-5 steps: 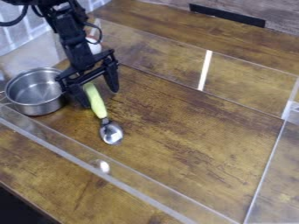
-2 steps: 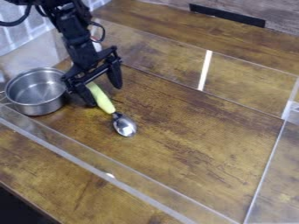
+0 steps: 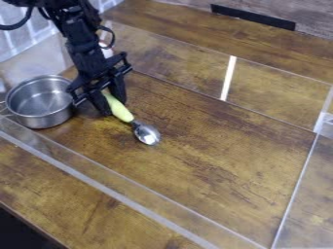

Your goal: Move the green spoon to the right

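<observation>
The green spoon (image 3: 127, 115) lies on the wooden table, its yellow-green handle pointing up-left and its shiny metal bowl (image 3: 147, 135) down-right. My black gripper (image 3: 103, 101) comes down steeply onto the upper end of the handle. Its fingers stand close together on that end, shut on the spoon. The top of the handle is hidden between them.
A steel pot (image 3: 39, 101) stands just left of the gripper, near the table's left edge. Low clear plastic walls (image 3: 156, 199) fence the work area at the front and right. A black object (image 3: 254, 15) lies at the far back.
The jaws have shut on the spoon's handle. The spoon has swung, its bowl moving right and slightly away from the front wall. The hand has stayed in place, rolling a little.
</observation>
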Tool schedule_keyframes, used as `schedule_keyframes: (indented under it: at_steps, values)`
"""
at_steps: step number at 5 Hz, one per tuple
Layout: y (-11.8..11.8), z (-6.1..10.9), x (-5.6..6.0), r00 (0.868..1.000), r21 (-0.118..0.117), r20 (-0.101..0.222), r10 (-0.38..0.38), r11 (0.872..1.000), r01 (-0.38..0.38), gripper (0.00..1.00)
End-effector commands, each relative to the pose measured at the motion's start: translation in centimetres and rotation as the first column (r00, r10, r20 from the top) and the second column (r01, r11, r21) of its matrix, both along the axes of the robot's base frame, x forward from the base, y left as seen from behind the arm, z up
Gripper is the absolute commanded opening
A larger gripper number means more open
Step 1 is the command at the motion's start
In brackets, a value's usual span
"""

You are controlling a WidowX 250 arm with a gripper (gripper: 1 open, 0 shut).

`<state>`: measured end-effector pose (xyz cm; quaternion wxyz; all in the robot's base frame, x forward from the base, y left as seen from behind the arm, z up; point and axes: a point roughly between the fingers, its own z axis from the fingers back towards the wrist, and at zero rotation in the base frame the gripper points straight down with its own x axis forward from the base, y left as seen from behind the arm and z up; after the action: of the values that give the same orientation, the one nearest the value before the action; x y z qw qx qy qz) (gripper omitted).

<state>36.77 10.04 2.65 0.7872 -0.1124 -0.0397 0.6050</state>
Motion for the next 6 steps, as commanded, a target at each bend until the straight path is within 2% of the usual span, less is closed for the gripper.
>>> schedule_keyframes:
  at_steps: [1, 2, 4, 5, 6]
  values:
    - [-1.2, 3.2, 1.0, 0.998, 0.044, 0.068, 0.001, 0.999, -0.004, 0.0]
    - [-2.2, 5.0, 1.4, 0.996, 0.06, 0.087, 0.006, 0.998, -0.011, 0.0]
    - [-3.5, 10.2, 2.7, 0.989, 0.081, 0.123, -0.076, 0.994, 0.067, 0.0]
    - [-5.7, 12.0, 3.6, 0.976, 0.072, 0.138, -0.171, 0.984, 0.163, 0.0]
    - [-8.1, 12.7, 4.1, 0.949, 0.07, 0.148, -0.278, 0.96, 0.27, 0.0]
